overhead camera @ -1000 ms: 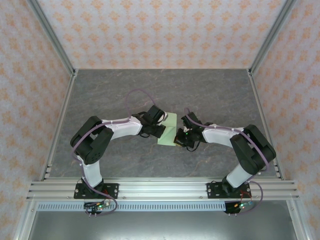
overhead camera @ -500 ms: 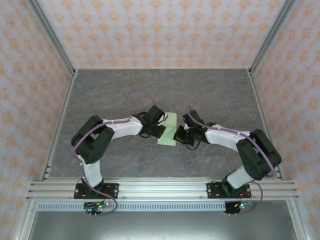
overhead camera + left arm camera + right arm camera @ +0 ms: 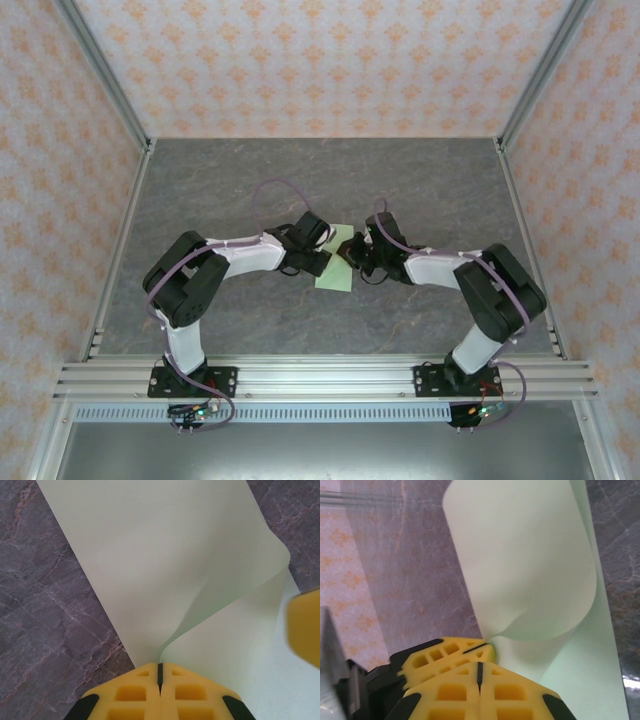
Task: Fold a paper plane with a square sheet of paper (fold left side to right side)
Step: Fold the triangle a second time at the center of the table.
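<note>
The left gripper (image 3: 160, 672) and right gripper (image 3: 479, 667) are pinching the thin pale green square sheet of paper (image 3: 165, 555); the right is edging leftward (bowing it), advancing the fold.

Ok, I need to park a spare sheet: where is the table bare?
Crowded middle: left gripper and right gripper meet on the square sheet of paper. Bare table stretches from there to the back wall, and a near strip lies between sheet and front rail.
</note>
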Controlling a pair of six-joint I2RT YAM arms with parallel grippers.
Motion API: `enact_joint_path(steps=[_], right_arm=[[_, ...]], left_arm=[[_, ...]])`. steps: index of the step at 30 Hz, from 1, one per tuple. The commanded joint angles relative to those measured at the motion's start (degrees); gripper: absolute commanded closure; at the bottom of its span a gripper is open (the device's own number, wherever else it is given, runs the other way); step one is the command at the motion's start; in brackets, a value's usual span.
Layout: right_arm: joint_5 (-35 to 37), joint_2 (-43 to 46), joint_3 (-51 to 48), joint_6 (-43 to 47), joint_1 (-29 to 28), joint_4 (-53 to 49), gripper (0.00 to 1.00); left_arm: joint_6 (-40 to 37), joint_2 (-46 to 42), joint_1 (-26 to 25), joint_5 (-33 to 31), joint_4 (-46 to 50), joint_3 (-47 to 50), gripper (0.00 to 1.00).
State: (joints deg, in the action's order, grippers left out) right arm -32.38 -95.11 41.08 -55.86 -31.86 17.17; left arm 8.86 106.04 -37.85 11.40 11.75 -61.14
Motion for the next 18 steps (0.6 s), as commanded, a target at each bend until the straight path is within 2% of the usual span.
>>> enact_joint_path(steps=[1,18], right_arm=[[-0.7,-1.1,2.4,-1.1,-0.3,3.5,0.96],[-0.7,-5.8,5.4,3.1,-1.7,-3.0,0.96]], left_arm=[[-1.5,0.1,0.3,-0.5,-0.4,0.8,1.00],[-1.7,-0.1,0.2,-0.4,-0.1,0.8,1.00]])
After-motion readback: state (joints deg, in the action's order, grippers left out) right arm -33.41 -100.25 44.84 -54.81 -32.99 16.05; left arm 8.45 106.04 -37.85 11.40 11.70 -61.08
